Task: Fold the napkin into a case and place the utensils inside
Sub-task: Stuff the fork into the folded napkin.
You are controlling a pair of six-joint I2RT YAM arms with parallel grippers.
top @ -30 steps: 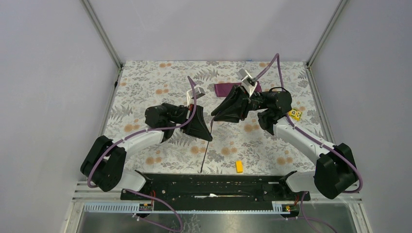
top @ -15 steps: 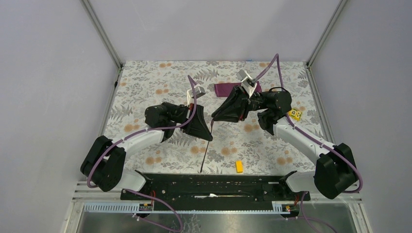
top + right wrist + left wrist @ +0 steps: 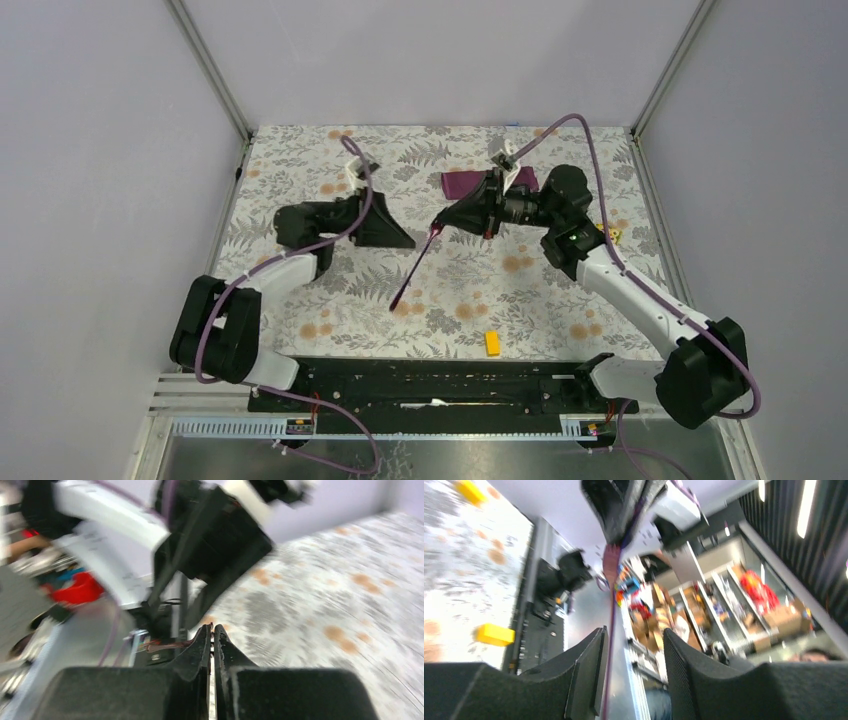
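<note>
Transfer of one utensil toward the case, seen from above and from both wrists. The right end effector (image 3: pixel 438 229) is closed on the upper end of a slender dark purple utensil (image 3: pixel 415 268), which slants down and toward the near edge over the patterned tabletop (image 3: pixel 300 160). The left end effector (image 3: pixel 409 245) stands just beside it with its jaws apart and nothing in them. The case (image 3: pixel 461 183), a narrow plum band of folded cloth, lies flat at the far side of the tabletop, partly hidden behind the right arm. A yellow block (image 3: pixel 492 343) sits near the front edge, well apart from the work.

The step in hand appears to be carrying the utensil to the case and sliding it in. A good execution would keep the grip firm near the held end and swing the free end round to lead. It would then lower the utensil to a shallow angle and line it up with the band's long axis before entry. The idle left arm could pin the cloth so it does not slide. Whether the free end touches the tabletop cannot be told from above, and both wrist views are blurred.
</note>
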